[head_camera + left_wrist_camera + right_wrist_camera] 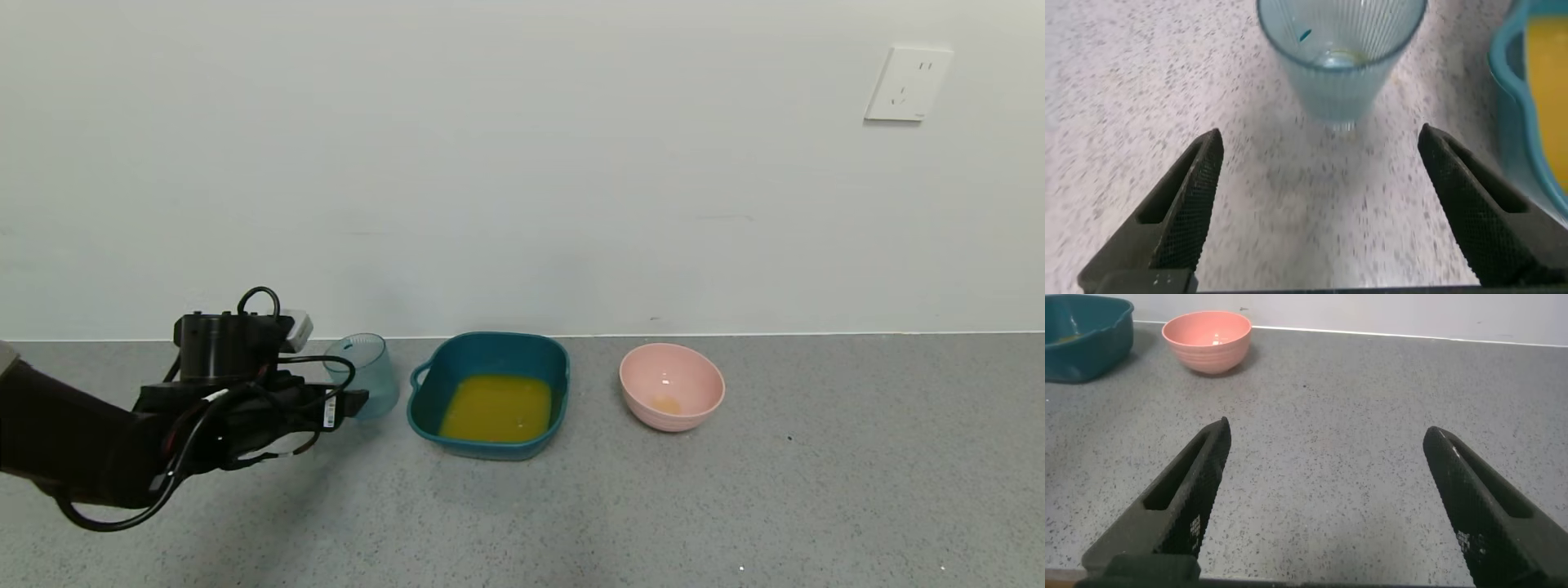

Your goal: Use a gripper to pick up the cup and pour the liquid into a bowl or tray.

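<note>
The clear pale-blue ribbed cup (365, 371) stands upright on the grey table just left of the teal tray (424, 408). In the left wrist view the cup (1341, 57) holds only a trace of liquid at its bottom. The orange-yellow liquid (496, 408) lies in the tray, whose edge also shows in the left wrist view (1507, 73). My left gripper (359, 402) is open and empty, just short of the cup, with the cup beyond its fingertips (1204, 167). My right gripper (1327, 441) is open and empty over bare table, out of the head view.
A small pink bowl (671, 386) with a little orange residue stands right of the tray; it also shows in the right wrist view (1206, 340). The white wall runs along the table's back edge. A socket (907, 83) sits on the wall.
</note>
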You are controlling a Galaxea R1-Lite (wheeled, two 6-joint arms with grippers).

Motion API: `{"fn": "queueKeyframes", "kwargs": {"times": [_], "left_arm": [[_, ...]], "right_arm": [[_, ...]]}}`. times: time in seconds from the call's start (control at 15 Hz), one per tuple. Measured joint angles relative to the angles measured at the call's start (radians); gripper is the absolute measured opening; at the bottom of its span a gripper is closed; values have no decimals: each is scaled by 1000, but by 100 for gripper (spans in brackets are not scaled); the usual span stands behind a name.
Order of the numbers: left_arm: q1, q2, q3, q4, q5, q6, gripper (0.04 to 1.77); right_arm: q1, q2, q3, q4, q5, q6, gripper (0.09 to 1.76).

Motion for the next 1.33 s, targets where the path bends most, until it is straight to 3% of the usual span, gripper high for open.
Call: {"fn": "queueKeyframes", "kwargs": {"times": [0.4,0.73,0.93,1.33], "left_arm": [[0,-224,205,7,0,-1,171],[-2,-393,319,34,-18,-2,171],[-1,-507,347,123,-115,-50,172],[-6,-796,369,387,-151,-64,172]], "right_arm": [[0,0,0,-1,0,0,171],[0,0,0,0,0,0,171],[0,0,0,-1,0,0,171],[0,0,0,-1,0,0,171]]}}
